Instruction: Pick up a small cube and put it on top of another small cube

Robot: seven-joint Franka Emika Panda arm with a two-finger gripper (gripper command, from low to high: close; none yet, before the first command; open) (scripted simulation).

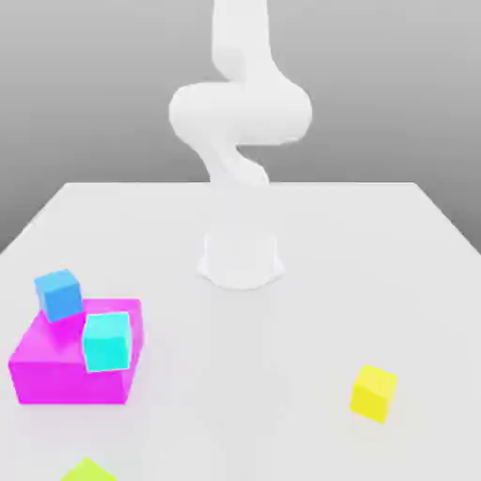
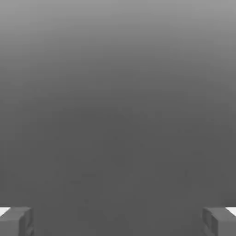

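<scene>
The small cube point(image 1: 87, 470) is lime-green and sits at the table's near edge on the exterior view's left, partly cut off by the picture. In the hand view my gripper point(image 2: 118, 221) is open: its two grey fingertips point(image 2: 16, 221) stand far apart with nothing between them, against a plain grey backdrop. The white arm point(image 1: 240, 113) rises from its base point(image 1: 241, 258) at the middle of the table, folded high above it.
A large magenta block point(image 1: 56, 371) lies at the exterior view's left, with a blue cube point(image 1: 58, 294) on its far corner and a cyan cube point(image 1: 105, 340) on its near side. A yellow cube point(image 1: 374, 392) stands at the right front of the white table point(image 1: 357, 282).
</scene>
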